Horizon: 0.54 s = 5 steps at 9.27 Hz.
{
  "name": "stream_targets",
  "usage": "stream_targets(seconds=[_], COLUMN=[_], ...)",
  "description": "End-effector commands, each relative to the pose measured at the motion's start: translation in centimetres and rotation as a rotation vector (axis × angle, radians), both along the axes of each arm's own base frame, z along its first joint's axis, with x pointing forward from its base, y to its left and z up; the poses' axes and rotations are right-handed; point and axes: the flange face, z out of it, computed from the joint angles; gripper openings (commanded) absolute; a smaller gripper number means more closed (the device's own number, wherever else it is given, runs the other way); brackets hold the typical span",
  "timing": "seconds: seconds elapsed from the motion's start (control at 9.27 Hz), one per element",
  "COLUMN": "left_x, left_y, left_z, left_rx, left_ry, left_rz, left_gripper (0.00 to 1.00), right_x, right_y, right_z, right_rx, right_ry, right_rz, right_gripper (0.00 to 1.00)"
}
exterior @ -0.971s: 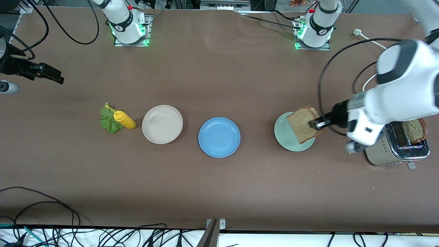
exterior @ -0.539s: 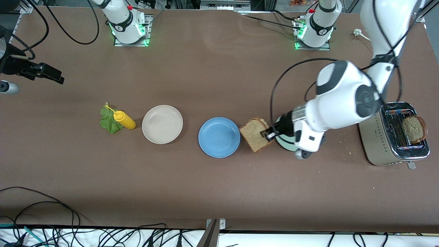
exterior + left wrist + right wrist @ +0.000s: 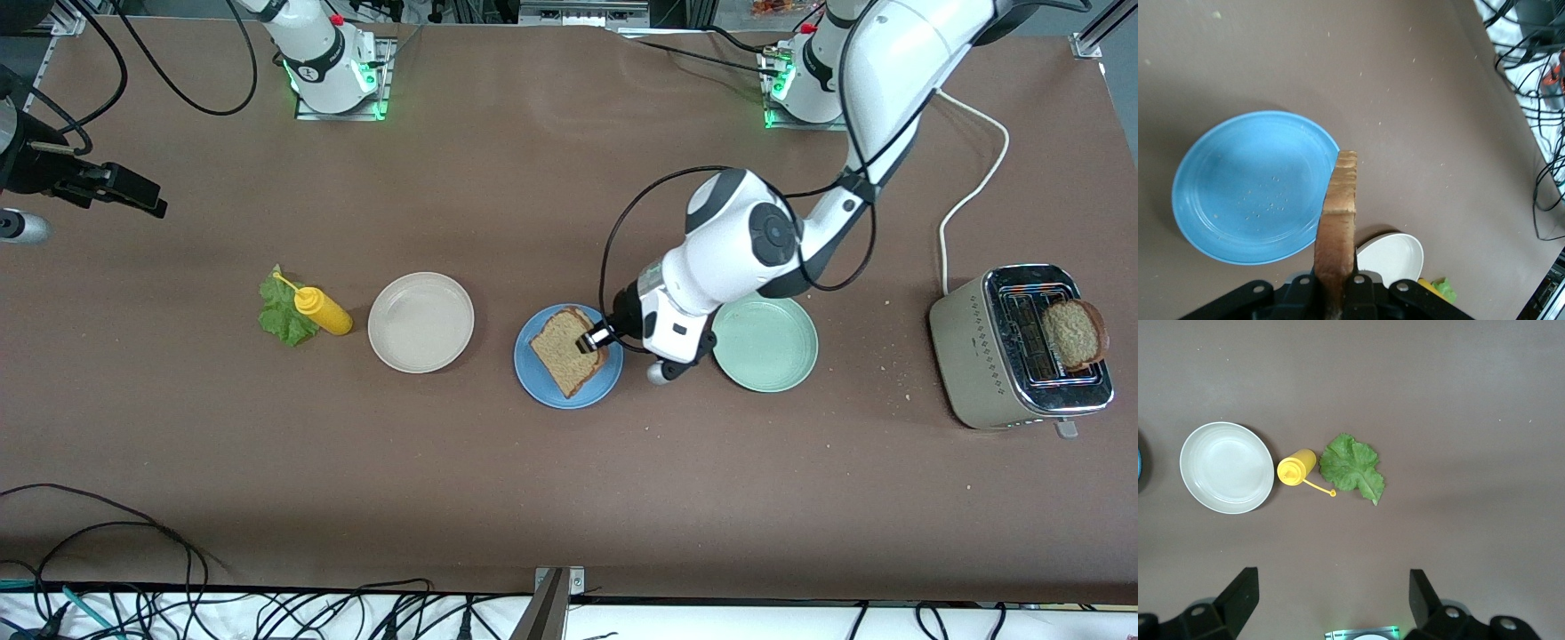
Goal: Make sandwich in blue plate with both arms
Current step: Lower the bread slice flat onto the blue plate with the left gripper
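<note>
The blue plate (image 3: 544, 384) lies mid-table between a beige and a green plate. My left gripper (image 3: 594, 340) is shut on one edge of a brown bread slice (image 3: 562, 350), which hangs over the blue plate. In the left wrist view the bread slice (image 3: 1338, 213) shows edge-on between the gripper's (image 3: 1336, 288) jaws, with the blue plate (image 3: 1245, 190) beneath and beside it. A second bread slice (image 3: 1073, 333) sticks out of the toaster. The lettuce leaf (image 3: 283, 316) lies toward the right arm's end. My right gripper (image 3: 1331, 581) waits open and empty, high over the table.
A yellow mustard bottle (image 3: 322, 311) lies beside the lettuce, next to the beige plate (image 3: 420, 322). The pale green plate (image 3: 766, 347) sits just under the left arm's wrist. A steel toaster (image 3: 996, 356) stands at the left arm's end. Cables run along the front edge.
The left arm has swung from over the green plate by the toaster to over the blue plate, carrying the bread slice. The right arm has not moved.
</note>
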Motion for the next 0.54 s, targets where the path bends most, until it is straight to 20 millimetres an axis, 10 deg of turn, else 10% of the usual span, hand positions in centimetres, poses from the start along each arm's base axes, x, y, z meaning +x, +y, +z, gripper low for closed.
stream_targets(seconds=[0.0, 0.43], left_x=[-2.0, -2.5], left_y=[-1.0, -2.4], left_z=[-4.1, -7.2], left_rx=[0.064, 0.079], left_ry=[-0.054, -0.082], left_rz=[-0.055, -0.080], left_gripper=[0.00, 0.00], right_x=[-0.4, -0.4], right_y=[0.1, 0.1], right_z=[0.2, 0.2], right_rx=[0.019, 0.019], right_ry=[-0.001, 0.001], right_rz=[-0.002, -0.002], right_gripper=[1.00, 1.00])
